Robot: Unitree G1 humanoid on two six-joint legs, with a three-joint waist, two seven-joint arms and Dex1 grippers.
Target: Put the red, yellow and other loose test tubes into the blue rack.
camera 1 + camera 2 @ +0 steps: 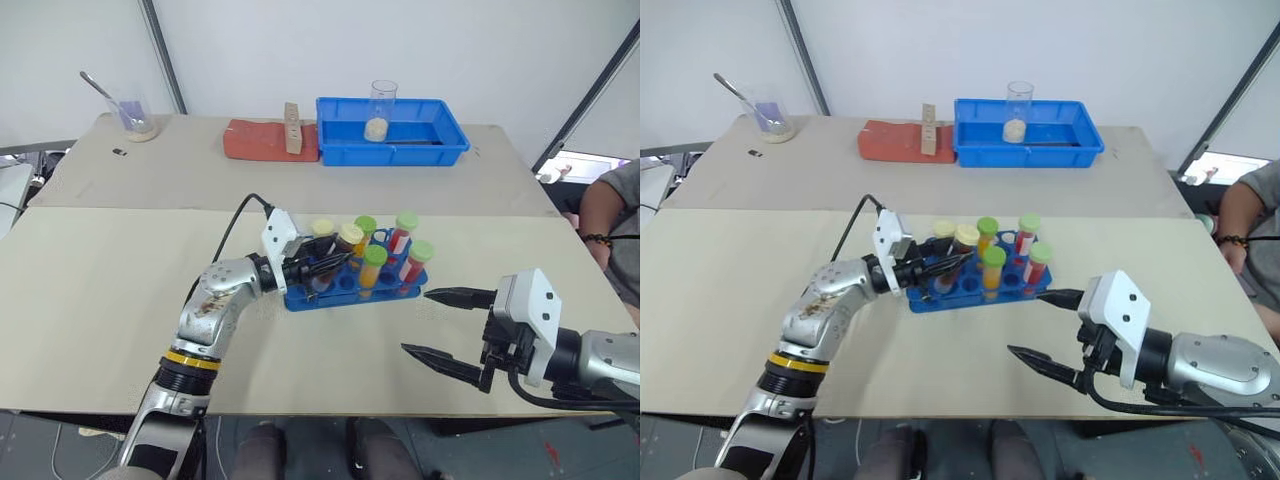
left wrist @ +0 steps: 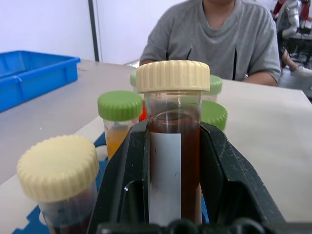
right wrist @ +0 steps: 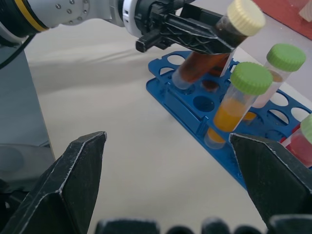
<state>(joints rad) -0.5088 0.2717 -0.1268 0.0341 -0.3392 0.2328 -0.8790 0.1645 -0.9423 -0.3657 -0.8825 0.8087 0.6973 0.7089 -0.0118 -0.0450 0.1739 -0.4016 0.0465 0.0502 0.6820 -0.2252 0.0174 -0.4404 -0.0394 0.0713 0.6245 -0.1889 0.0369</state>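
While clamped: left claw (image 1: 335, 264), brown tube (image 2: 173, 161).

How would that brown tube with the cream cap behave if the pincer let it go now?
The brown tube leans, its lower end over the blue rack, so it would probably tip or slide in crooked. Round and smooth, it would likely roll only if it reached the table. It looks like rigid plastic, probably not fragile.

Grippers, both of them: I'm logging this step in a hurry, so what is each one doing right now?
Left gripper: shut on the cream-capped plastic test tube of dark red-brown liquid, at the bright-blue plastic rack.
Right gripper: open, holding nothing.
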